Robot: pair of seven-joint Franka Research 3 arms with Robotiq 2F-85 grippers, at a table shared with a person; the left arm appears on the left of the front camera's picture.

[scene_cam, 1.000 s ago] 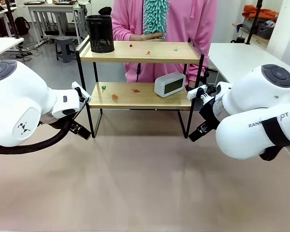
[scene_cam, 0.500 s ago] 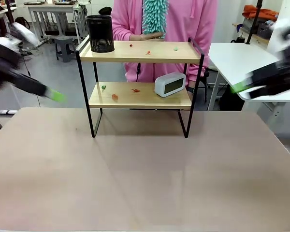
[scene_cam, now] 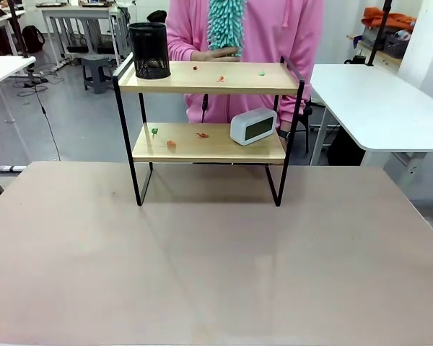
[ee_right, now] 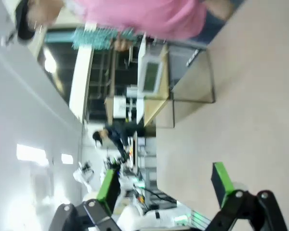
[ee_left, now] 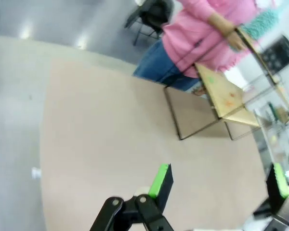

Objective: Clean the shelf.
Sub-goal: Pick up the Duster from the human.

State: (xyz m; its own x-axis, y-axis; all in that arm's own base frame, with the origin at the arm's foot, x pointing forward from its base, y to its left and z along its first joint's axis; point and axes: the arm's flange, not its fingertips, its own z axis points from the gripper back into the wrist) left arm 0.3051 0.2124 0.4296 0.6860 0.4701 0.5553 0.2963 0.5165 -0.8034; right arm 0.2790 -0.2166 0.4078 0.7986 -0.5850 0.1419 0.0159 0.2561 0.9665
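Wooden shelf [scene_cam: 202,150] well beyond spread jaws

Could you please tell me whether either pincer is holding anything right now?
No, the left pincer and the right pincer are both open, with nothing between their fingers.

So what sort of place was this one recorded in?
Probably a robotics lab or workshop, not a home: white work tables around a grey floor, a stool and cables behind, and a small shelf staged on a large beige tabletop.
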